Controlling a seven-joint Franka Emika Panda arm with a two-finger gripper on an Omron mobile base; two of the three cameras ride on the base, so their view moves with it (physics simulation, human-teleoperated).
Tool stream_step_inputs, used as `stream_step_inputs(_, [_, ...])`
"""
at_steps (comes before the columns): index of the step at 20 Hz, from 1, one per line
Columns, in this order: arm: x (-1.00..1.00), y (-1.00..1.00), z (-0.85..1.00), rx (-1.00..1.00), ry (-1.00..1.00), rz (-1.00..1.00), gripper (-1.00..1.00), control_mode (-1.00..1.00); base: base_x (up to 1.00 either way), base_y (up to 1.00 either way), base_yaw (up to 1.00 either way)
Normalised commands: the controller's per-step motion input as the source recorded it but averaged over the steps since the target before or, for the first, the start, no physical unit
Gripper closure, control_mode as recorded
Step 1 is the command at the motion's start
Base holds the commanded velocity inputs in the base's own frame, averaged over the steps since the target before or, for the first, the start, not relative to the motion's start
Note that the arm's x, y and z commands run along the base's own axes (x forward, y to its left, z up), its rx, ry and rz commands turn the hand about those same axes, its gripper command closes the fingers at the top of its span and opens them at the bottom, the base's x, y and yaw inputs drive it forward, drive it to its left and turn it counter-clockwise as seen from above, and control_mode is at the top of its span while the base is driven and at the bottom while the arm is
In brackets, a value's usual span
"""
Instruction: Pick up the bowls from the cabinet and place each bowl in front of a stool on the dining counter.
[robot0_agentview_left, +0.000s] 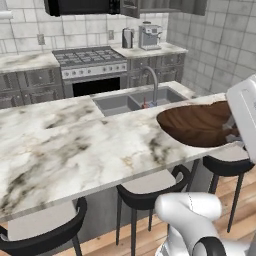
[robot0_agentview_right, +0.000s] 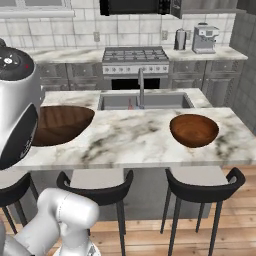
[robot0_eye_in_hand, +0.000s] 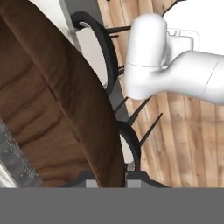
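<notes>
I had the jaws clamped on the dark bowl's (robot0_agentview_left: 197, 124) rim, holding it tilted over the counter (robot0_agentview_left: 75, 145) edge above a stool (robot0_agentview_left: 150, 187); the reddish bowl (robot0_agentview_right: 194, 130) already sat before another stool (robot0_agentview_right: 202, 186).

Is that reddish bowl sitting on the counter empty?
Empty: the bowl stands upright on the counter, its bare wooden inside showing.

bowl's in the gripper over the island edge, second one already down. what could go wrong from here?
1. The gripper pinches only the rim of the dark bowl, which hangs tilted at the front edge of the dining counter. Released there, it may tip toward the stools.
2. A thin rim grip on a wide bowl could slip or rotate while lowering.
3. Swinging right risks bumping the reddish bowl already on the counter.
</notes>
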Motion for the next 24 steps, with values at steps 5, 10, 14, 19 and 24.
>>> stream_step_inputs(5, [0.99,-0.04,-0.66,0.00,0.00,0.13,1.00,-1.00,0.00,0.00,0.00])
stream_step_inputs(10, [1.00,-0.13,-0.71,0.01,0.00,0.11,1.00,-1.00,0.00,0.00,0.00])
stream_step_inputs(14, [1.00,0.00,-0.68,0.00,0.00,0.03,1.00,-1.00,0.00,0.00,0.00])
stream_step_inputs(19, [1.00,0.04,-0.58,0.00,0.00,0.00,1.00,-1.00,0.00,0.00,0.00])
stream_step_inputs(24, [0.93,0.00,-0.60,0.00,-0.01,0.00,1.00,-1.00,0.00,0.00,0.00])
